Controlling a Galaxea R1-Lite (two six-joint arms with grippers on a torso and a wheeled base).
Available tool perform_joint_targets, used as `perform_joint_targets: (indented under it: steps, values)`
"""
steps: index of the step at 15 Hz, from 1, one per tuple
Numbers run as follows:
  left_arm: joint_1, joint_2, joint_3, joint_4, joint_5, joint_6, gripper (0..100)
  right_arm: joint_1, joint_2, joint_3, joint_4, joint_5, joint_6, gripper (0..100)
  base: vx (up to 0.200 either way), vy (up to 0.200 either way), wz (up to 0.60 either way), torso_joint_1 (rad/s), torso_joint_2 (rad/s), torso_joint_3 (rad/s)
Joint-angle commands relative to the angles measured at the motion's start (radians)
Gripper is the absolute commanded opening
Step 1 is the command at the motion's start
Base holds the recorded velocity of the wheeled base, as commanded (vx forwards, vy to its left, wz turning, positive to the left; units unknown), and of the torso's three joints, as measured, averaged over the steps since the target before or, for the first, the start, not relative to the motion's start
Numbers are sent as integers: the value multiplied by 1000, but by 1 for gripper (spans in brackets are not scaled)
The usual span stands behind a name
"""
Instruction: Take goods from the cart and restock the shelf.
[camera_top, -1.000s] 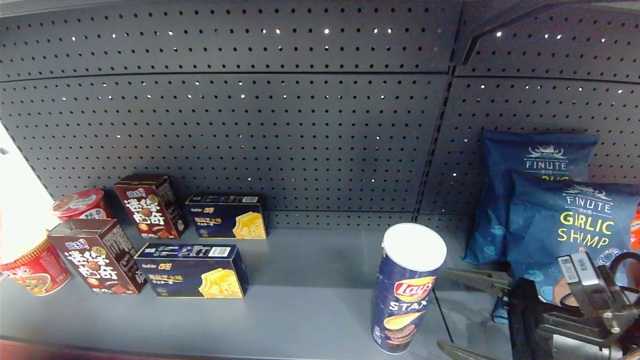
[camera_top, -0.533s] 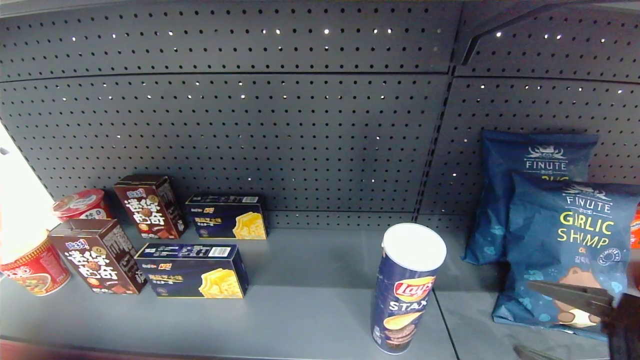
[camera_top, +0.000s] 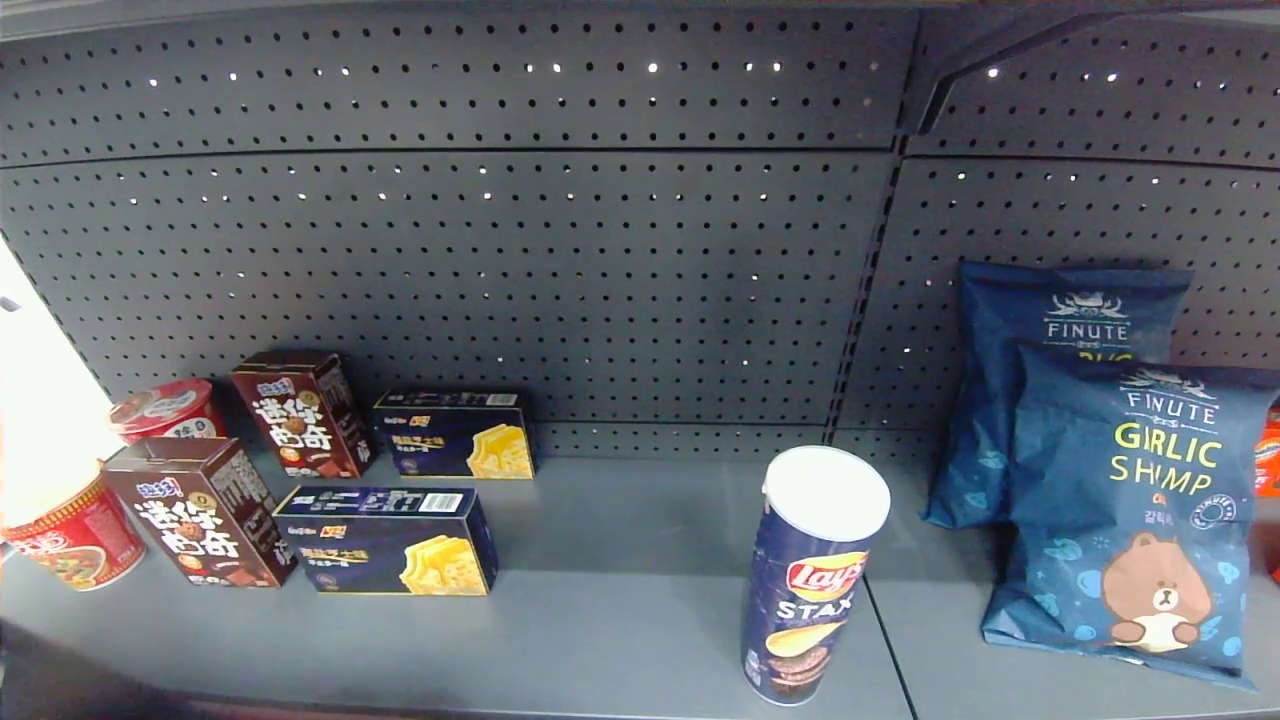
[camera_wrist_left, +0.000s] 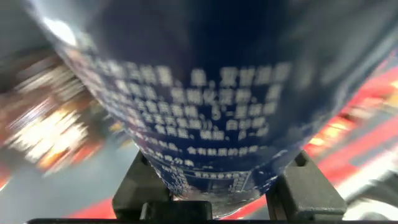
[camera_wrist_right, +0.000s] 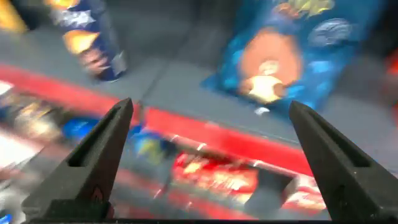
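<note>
On the shelf deck, centre-right: a tall chip can (camera_top: 815, 575) stands upright with its white lid on, apart from the goods on either side.
Fixture: grey shelf (camera_top: 620, 600) with a perforated back panel (camera_top: 500, 250).
Right of the can: two blue snack bags lean against the back panel. The front bag (camera_top: 1130, 500) overlaps the rear bag (camera_top: 1060, 320).
Left group, boxes: front brown box (camera_top: 200, 510) and rear brown box (camera_top: 300, 410) stand upright. Just beside them lie the front navy box (camera_top: 390, 540) and rear navy box (camera_top: 455, 432).
Left group, cups: front red cup (camera_top: 65, 535) and rear red cup (camera_top: 165, 405) sit at the far left end.
Left gripper (camera_wrist_left: 222, 186): clenched on a dark blue container (camera_wrist_left: 205, 93). Its rounded, white-printed wall sits between the black fingers (camera_wrist_left: 140, 186). The surroundings are blurred, so its place relative to the shelf cannot be told.
Right gripper (camera_wrist_right: 214, 165): released, with its fingers spread wide and nothing between them. It hangs in front of the red edge strip (camera_wrist_right: 236, 134), with the chip can and front bag beyond.
Below the strip: blurred packs (camera_wrist_right: 205, 182), kind not determinable.
</note>
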Motion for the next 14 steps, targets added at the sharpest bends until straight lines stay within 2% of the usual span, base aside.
perform_joint_targets:
  steps: [1,2,3,6,10,12,14]
  values:
    - [-8,297,-16,-157,-151,0,0,-8,-54,173,-145,-28,-73,100,0,0,0,0,0,0]
    - [-7,378,-18,-224,-188,-1,0,-8,-54,263,-249,-31,-103,100,0,0,0,0,0,0]
    - [-7,464,-25,-290,-196,6,0,-8,-54,311,-304,-34,-118,100,0,0,0,0,0,0]
    - [-22,671,-82,-437,-196,5,0,-8,-54,305,-298,-38,-110,100,0,0,0,0,0,0]
    - [-88,881,-210,-485,-193,13,0,-6,-54,305,-298,-30,-116,100,0,0,0,0,0,0]
    - [-109,987,-271,-485,-199,62,0,-6,-54,305,-298,-30,-121,100,0,0,0,0,0,0]
    - [-146,1059,-335,-503,-214,60,0,-6,-54,305,-298,-22,-121,100,0,0,0,0,0,0]
